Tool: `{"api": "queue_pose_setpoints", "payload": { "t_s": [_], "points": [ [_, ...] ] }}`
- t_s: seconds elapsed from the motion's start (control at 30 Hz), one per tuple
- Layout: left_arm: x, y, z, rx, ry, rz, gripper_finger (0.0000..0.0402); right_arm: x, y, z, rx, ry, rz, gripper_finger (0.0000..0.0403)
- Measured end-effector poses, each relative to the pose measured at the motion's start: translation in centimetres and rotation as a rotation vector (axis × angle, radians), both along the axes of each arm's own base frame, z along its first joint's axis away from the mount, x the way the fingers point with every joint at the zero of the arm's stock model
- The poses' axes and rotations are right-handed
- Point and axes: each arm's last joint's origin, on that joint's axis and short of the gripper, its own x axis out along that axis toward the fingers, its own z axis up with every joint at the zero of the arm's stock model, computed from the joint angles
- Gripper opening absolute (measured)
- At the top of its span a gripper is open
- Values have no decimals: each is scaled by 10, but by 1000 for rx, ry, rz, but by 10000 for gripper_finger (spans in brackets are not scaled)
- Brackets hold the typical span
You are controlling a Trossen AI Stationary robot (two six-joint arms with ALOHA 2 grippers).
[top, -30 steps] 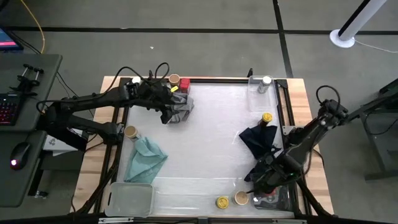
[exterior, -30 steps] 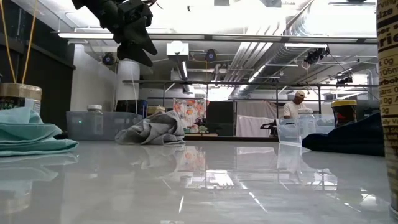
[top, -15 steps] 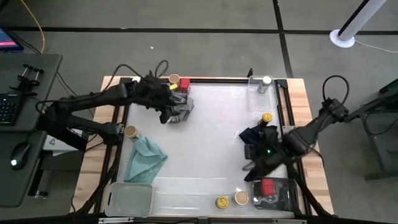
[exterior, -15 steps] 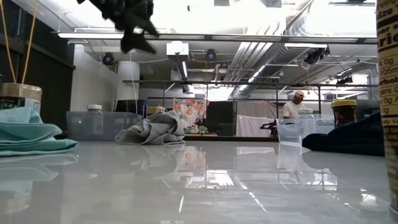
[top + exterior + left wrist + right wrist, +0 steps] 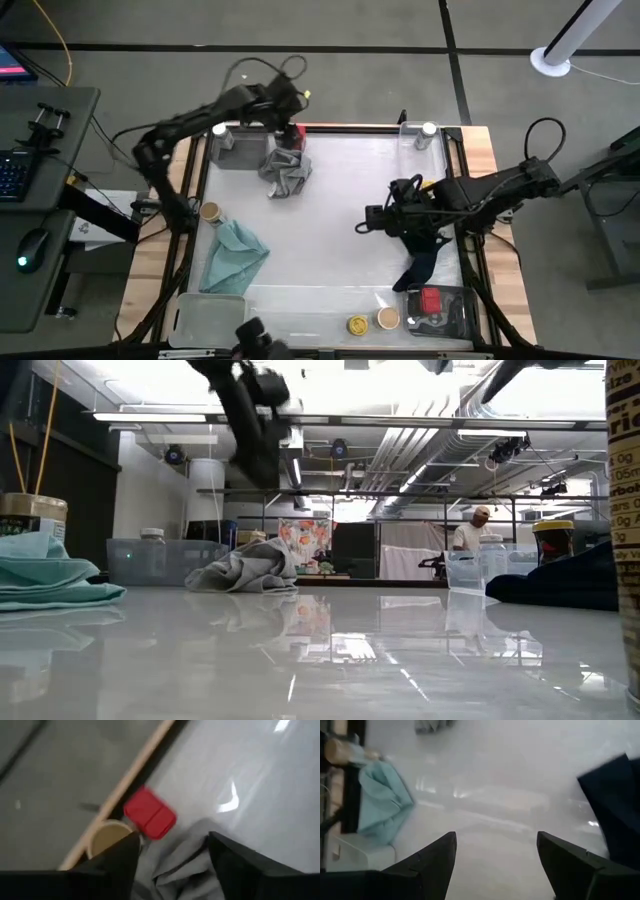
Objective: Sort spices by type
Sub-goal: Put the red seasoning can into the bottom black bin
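My left gripper [image 5: 288,108] is open and raised above the table's far edge; in its wrist view, my left gripper [image 5: 172,862] hovers over a red tin [image 5: 150,813], a tan-lidded jar [image 5: 107,837] and the grey cloth [image 5: 175,870]. My right gripper [image 5: 372,222] is open above the table's middle, left of the navy cloth [image 5: 422,265]. A second red tin [image 5: 430,300] lies in the near right tray. A yellow-lidded jar [image 5: 357,325] and a tan-lidded jar [image 5: 387,318] stand beside that tray. Another tan-lidded jar [image 5: 210,212] stands by the teal cloth [image 5: 235,255].
Clear trays sit at the far left [image 5: 235,148], far right [image 5: 418,140], near left [image 5: 210,320] and near right [image 5: 445,312] corners; white-lidded jars [image 5: 428,130] stand in the far ones. The low view shows a yellow-lidded jar [image 5: 553,540] behind the navy cloth. A person stands far off in the room.
My right gripper has left the near right tray and swung toward the table's middle and far side; the red tin now shows lying in that tray. My left gripper has moved from beside the grey cloth toward the far edge.
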Motion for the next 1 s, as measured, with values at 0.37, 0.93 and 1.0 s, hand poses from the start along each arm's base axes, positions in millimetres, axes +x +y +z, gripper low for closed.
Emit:
{"api": "queue_pose_setpoints", "payload": {
  "t_s": [0.37,0.93,1.0],
  "points": [
    [22,28,-60,-89,73,89,4,-1,4,1,-64,-42,-43,272],
    [36,40,-88,-9,29,294,0,-1,4,1,-75,-39,-33,272],
    [37,40,-89,-2,28,323,0,-1,4,1,-76,-38,-33,272]
  ]
}}
